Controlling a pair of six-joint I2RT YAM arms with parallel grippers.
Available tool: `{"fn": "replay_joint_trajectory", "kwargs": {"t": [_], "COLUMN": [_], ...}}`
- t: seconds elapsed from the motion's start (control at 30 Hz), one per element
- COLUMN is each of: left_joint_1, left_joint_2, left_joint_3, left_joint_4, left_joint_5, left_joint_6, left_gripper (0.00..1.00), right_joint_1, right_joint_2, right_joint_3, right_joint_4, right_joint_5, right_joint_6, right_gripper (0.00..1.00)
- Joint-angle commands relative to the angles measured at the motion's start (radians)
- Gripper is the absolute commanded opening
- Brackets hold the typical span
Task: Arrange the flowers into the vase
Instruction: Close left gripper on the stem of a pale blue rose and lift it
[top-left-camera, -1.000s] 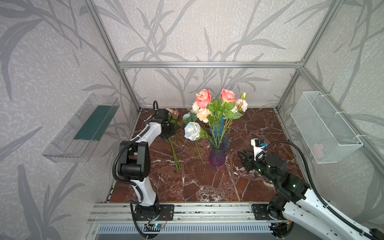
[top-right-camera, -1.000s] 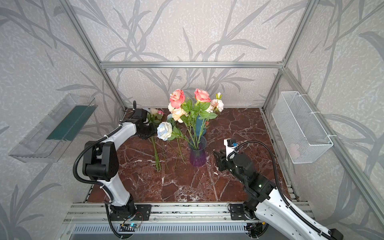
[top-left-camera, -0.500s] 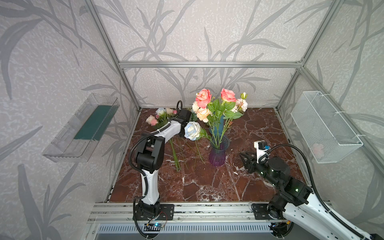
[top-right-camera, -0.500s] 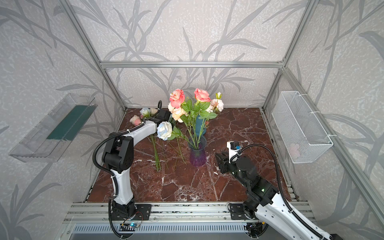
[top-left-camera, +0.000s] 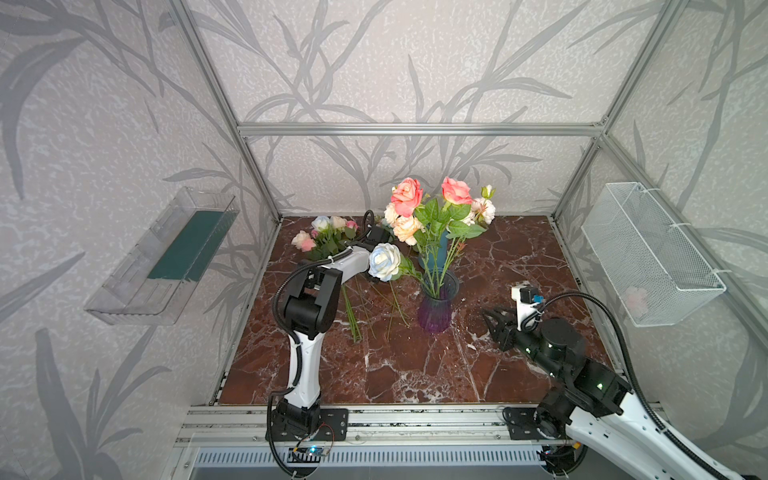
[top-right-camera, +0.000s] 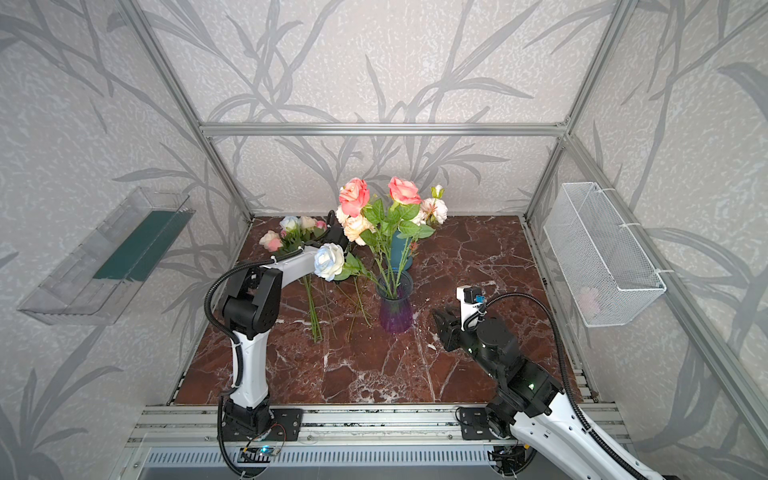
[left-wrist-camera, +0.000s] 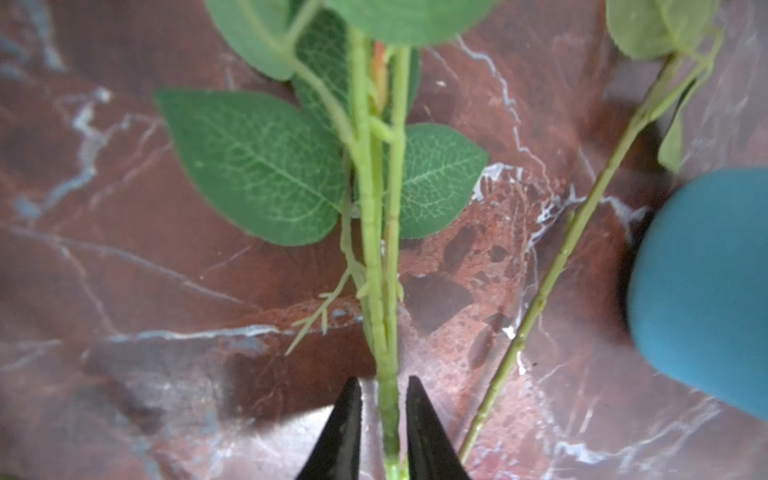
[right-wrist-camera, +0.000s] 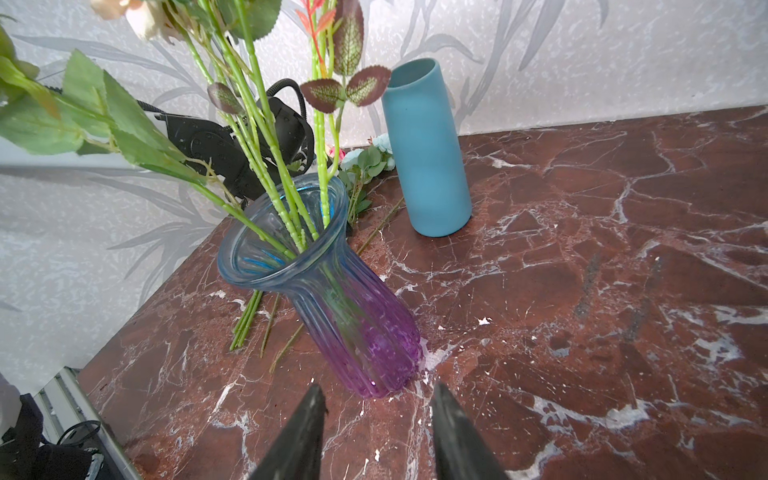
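— On the counter's far left, what lies there?
— Some loose flowers, heads toward the back wall. The left end effector is closing on one green stem running between its fingers.
— And the middle?
— An upright purple vase, with several flowers standing in it.
— Right side?
— The right end effector, fingers apart and empty, near the vase, not touching.

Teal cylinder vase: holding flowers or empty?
Empty of flowers: in the right wrist view no stem rises from the teal cylinder vase; the upright stems stand in the purple glass vase.
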Motion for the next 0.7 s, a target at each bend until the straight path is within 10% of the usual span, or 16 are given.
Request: {"fn": "replay_joint_trajectory", "kwargs": {"t": [0.0, 0.67], "left_joint_1": [-0.004, 0.057], "left_joint_2": [-0.032, -0.800], "left_joint_3": [-0.004, -0.221], "left_joint_4": [-0.044, 0.011], "left_joint_5": [-0.044, -0.235], "left_joint_6": [0.036, 0.155], "left_gripper": [0.08, 0.00], "right_joint_1": [-0.005, -0.005], "right_joint_2": [-0.010, 0.017], "right_joint_3": [0.021, 0.198], "right_joint_4": [-0.020, -0.074], "right_joint_5": [-0.011, -0.146], "right_joint_6": [0.007, -0.055], "right_gripper": [0.43, 0.41]}}
